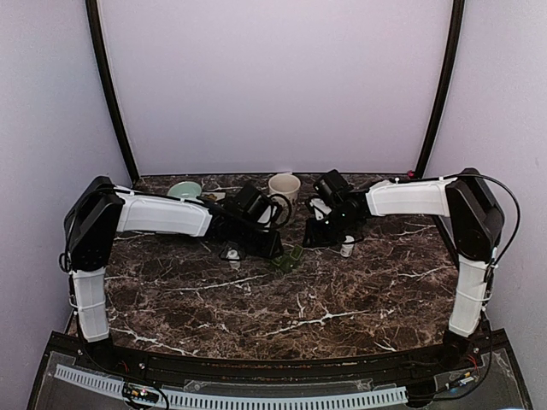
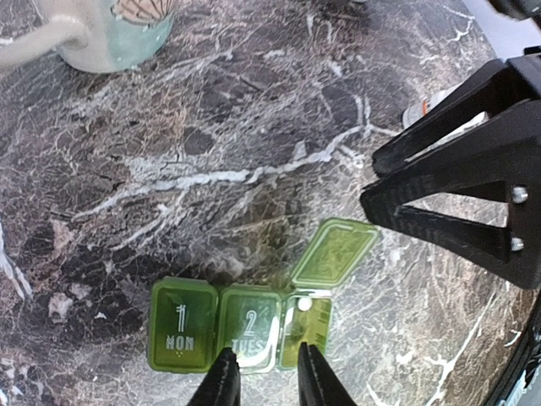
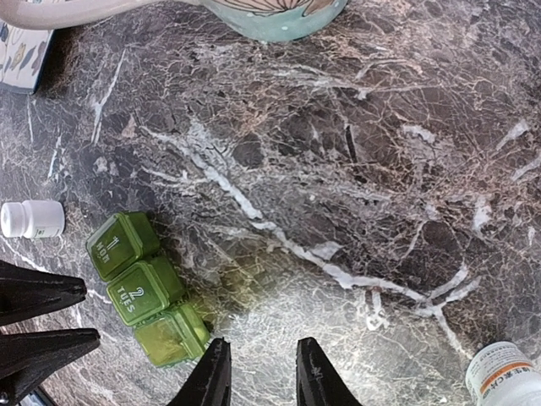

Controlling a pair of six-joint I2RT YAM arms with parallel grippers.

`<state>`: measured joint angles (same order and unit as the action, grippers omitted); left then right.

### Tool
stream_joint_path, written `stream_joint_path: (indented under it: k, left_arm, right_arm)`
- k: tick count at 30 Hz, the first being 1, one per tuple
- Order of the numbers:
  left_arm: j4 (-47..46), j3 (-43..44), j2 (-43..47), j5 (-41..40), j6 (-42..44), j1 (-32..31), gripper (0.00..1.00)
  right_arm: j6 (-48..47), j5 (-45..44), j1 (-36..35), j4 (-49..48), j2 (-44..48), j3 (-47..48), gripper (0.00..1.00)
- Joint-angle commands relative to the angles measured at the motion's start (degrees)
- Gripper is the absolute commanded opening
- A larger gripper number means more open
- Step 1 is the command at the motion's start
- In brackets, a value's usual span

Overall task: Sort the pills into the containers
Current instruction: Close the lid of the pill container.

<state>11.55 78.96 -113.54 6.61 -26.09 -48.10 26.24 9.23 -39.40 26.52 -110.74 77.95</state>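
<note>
Bearing "1 MON", "2 TUES": pill organizer (image 2: 245, 328)

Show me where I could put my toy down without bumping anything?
The near half of the table, in front of the green pill box, is bare marble. The back is crowded: teal bowl, cream mug, two white bottles, and the left gripper and right gripper, both open, by the pill box.

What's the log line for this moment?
left claw: open, over pill organizer; right claw: open, empty; MON lid: shut; TUES lid: shut; third lid: open
</note>
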Motion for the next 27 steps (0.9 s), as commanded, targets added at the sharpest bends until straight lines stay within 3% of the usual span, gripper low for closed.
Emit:
stream_joint_path:
  k: [1, 27]
  left_arm:
    - [1.9, 1.2, -1.0, -0.8, 1.1, 0.5, 0.25]
    - [2.7, 3.1, -4.2, -2.4, 2.4, 0.6, 0.24]
  right_arm:
    - [0.0, 1.1, -0.4, -1.5, -1.0, 0.3, 0.26]
    - [-1.4, 4.9, -0.9, -1.8, -0.6, 0.2, 0.26]
